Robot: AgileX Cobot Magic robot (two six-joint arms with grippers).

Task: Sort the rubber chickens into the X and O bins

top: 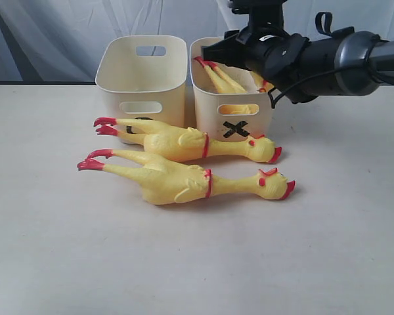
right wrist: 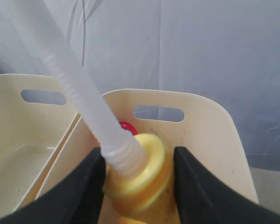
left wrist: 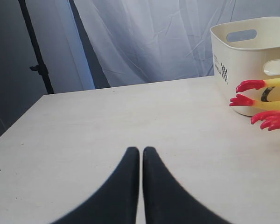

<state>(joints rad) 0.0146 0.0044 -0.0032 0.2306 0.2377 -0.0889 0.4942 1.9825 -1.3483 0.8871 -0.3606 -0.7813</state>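
Two rubber chickens lie on the table in front of the bins, one nearer the bins [top: 184, 141] and one nearer the front [top: 177, 178]; their red feet [left wrist: 250, 86] show in the left wrist view. A third chicken [top: 223, 82] leans inside the X bin [top: 233, 108], feet up at the rim. The left bin [top: 141, 65] is empty, its mark mostly hidden by a chicken. My right gripper [top: 226, 49] hovers over the X bin; its fingers [right wrist: 93, 182] bracket the yellow body [right wrist: 144, 182], one touching, a sliver of gap at the other. My left gripper [left wrist: 141, 150] is shut and empty above bare table.
A white corrugated tube [right wrist: 79, 88] runs across the right wrist view and meets the yellow body. A pale curtain [top: 52, 33] hangs behind the table. A dark stand pole [left wrist: 35, 51] is beyond the table's far left edge.
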